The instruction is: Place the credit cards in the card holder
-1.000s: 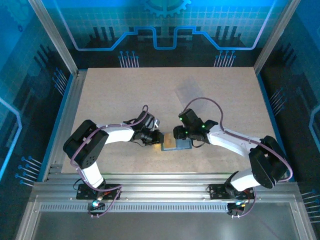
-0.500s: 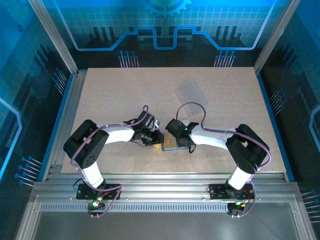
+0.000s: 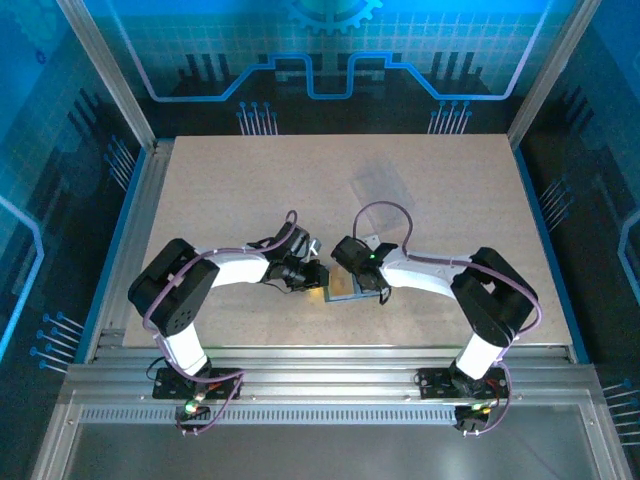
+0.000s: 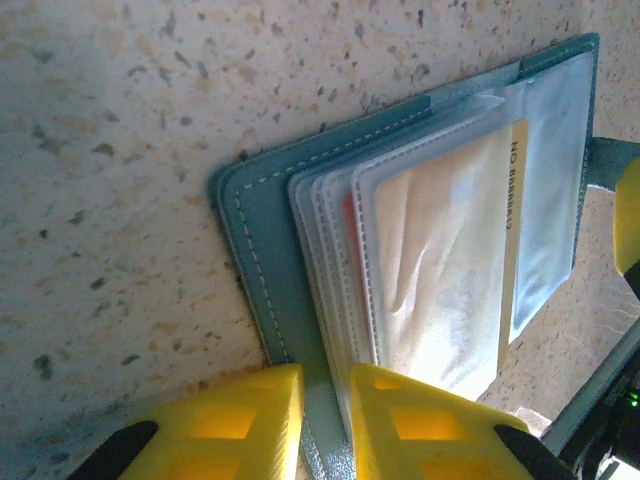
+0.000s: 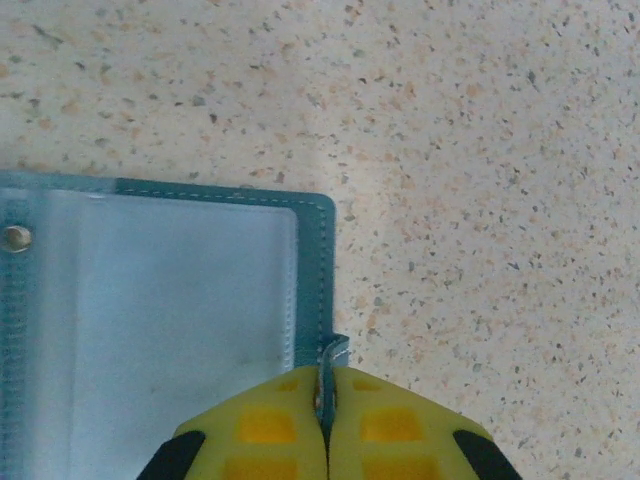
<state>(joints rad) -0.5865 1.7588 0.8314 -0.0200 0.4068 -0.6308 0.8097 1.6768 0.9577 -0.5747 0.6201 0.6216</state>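
Left gripper (image 4: 325, 388) first: we see its yellow fingers (image 4: 235, 418) drawn in narrow, with the teal edge of the card holder (image 4: 255, 250) pinched between them. Over to the right gripper (image 5: 325, 392): its jaws are pressed together, nipping the small strap on the holder's side edge between the tips. So both arms have a grip on the one holder, the left arm reaching in from the left and the right arm from the right.

The holder lies open and flat on the speckled table (image 3: 220, 190), towards the near edge, right between the two wrists in the overhead view. From the left wrist we look across a fan of clear sleeves (image 4: 328, 230) stacked on the cover. A card (image 4: 440, 270) sits inside the top one, washed pale by glare, with an orange strip of printed letters along one edge. A sliver of red peeks from a sleeve beneath; we cannot tell what it belongs to.

From the right wrist we see a clear pocket (image 5: 170, 320) over the inside cover and a small metal stud (image 5: 15, 238) at its left edge. Farther up the table, close to the right arm, lies a clear tray (image 3: 380, 183).
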